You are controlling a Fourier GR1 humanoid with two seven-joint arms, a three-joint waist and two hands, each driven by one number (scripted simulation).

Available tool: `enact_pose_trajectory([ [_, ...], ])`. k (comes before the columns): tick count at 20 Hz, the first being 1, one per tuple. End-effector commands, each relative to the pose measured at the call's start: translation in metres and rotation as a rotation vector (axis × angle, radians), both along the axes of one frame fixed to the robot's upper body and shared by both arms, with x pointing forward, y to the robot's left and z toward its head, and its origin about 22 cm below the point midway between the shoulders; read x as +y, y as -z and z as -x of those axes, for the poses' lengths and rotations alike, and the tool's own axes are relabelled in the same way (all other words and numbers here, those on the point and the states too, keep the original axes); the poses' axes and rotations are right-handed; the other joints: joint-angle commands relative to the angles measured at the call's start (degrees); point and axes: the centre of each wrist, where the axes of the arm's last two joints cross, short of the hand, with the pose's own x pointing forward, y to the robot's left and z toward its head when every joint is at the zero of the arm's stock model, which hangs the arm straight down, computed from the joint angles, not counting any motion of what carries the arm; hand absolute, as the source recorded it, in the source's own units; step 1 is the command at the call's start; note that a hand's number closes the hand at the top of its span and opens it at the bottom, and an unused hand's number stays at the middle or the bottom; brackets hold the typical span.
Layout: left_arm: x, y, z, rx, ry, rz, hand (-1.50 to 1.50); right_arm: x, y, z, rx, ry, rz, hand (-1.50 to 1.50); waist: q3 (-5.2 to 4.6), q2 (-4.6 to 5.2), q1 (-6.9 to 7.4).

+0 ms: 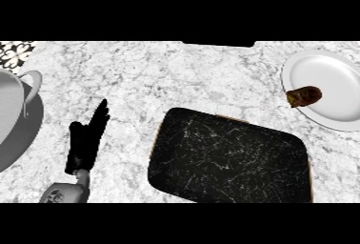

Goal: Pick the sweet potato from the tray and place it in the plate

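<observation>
A brown sweet potato lies on the left rim of the white plate at the right edge of the counter. The dark tray with a scratched surface lies in the lower middle, with nothing on it. My left hand stands at the left, fingers straight and pointing up, open and holding nothing, well apart from the tray. No right hand shows in the head view.
A grey metal pot with a handle sits at the far left edge, close to my left hand. The counter is white marble. A patterned tile patch shows at the top left corner.
</observation>
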Motion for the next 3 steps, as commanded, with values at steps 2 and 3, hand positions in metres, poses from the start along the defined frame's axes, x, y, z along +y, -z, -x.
enact_pose_trajectory([
  [2, -0.005, -0.005, -0.007, -0.012, -0.002, 0.004, 0.00, -0.006, -0.009, 0.002, -0.017, -0.008, 0.001, -1.50, 0.00, 0.14, 0.09],
  [3, 0.007, -0.006, -0.007, 0.002, -0.005, 0.000, 0.00, -0.006, 0.003, 0.009, 0.008, -0.008, 0.011, -1.50, 0.06, 0.29, 0.16],
])
